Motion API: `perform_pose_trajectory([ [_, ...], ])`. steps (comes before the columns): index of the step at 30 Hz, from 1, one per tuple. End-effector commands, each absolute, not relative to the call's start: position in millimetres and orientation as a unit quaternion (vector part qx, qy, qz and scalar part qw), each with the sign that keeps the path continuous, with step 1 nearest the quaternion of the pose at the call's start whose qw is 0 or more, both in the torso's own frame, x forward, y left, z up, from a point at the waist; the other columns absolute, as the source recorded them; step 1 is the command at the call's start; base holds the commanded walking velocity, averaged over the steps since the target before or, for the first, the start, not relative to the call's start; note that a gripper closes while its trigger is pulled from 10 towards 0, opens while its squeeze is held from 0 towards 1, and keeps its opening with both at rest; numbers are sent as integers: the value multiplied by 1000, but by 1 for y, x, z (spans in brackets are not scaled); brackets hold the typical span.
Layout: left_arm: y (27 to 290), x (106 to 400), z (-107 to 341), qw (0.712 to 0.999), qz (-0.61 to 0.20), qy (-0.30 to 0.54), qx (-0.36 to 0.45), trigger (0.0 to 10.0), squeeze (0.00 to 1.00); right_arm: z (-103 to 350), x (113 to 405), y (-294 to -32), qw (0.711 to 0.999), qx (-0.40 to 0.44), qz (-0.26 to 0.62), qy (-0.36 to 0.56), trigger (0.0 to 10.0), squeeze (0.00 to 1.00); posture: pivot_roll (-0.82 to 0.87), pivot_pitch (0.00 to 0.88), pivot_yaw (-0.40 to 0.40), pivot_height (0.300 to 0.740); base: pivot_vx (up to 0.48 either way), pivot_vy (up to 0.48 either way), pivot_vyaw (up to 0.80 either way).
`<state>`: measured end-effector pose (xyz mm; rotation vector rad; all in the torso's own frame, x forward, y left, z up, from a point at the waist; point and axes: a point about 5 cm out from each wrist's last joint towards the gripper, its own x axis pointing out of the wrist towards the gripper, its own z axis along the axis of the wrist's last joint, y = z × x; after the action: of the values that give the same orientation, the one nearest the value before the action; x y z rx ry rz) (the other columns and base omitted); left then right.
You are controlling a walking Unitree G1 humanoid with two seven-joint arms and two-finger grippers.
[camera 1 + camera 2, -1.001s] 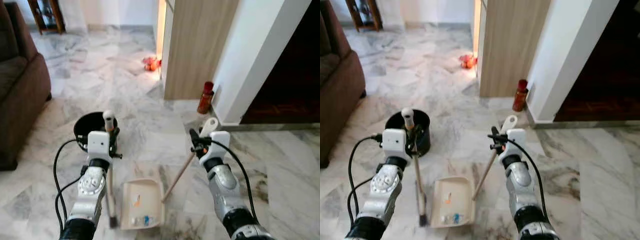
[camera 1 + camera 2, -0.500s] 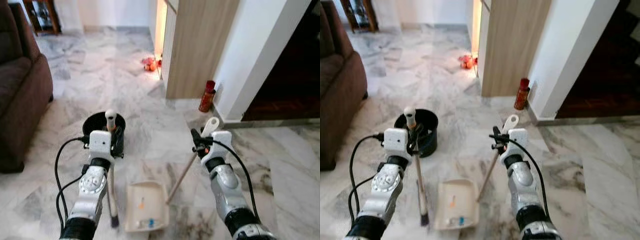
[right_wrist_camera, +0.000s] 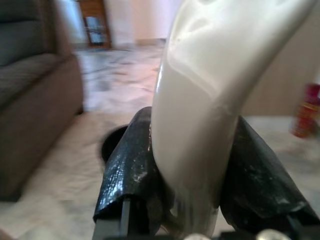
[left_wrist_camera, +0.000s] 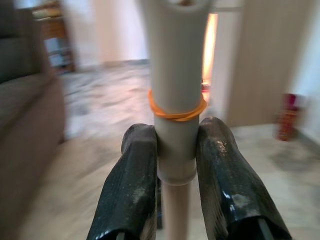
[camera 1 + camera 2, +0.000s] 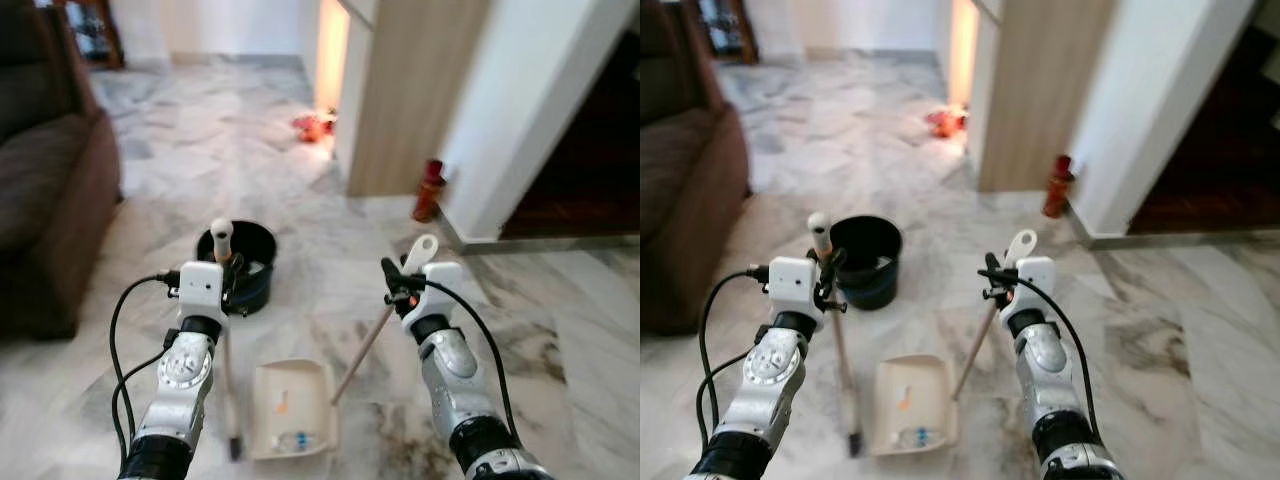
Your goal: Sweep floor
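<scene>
With left gripper (image 4: 176, 165) clamping broom (image 5: 836, 330) and right gripper (image 3: 197, 175) clamping dustpan (image 5: 293, 408), best kept level nearing black bin (image 5: 867, 262).

text: none legible | labels/brands: none readable | numbers/signs: none | red bottle by the wall (image 5: 431, 189): any label too small and blurred to read

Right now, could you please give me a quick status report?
Left claw shut on broom handle. Right claw shut on dustpan handle. Dustpan holds litter. Black bin just ahead.
</scene>
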<state>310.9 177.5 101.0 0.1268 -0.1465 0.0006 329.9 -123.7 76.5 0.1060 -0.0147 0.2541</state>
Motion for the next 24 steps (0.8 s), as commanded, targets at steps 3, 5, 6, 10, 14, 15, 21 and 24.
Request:
perform_pose_trajectory([
  [3,171,314,109,993,-8,-92,67,10000,0,90,335,-122,989,72,125,-38,10000,0,52,0,-66,740,0,96,198],
  [5,171,314,109,993,-8,-92,71,10000,0,90,335,-122,989,76,124,-38,10000,0,52,0,-66,740,0,0,0],
  [6,171,314,109,993,-9,-93,73,10000,0,90,336,-123,989,78,124,-38,10000,0,51,0,-65,740,0,0,0],
  [10,170,314,109,993,-13,-94,70,10000,0,90,336,-123,989,79,123,-37,10000,0,51,0,-65,740,0,0,0],
  [14,170,314,108,994,-12,-85,70,10000,0,90,336,-123,989,80,123,-36,10000,0,50,0,-64,740,0,0,0],
  [15,170,314,107,994,-13,-84,70,10000,0,90,336,-123,988,80,123,-35,10000,0,48,0,-63,740,0,0,0],
  [21,170,315,107,994,-11,-81,74,10000,0,90,335,-123,988,83,125,-36,10000,0,48,0,-64,740,0,0,0],
  [24,170,315,107,994,-11,-81,74,10000,0,90,335,-123,988,84,126,-37,10000,0,48,0,-64,740,0,0,0],
])
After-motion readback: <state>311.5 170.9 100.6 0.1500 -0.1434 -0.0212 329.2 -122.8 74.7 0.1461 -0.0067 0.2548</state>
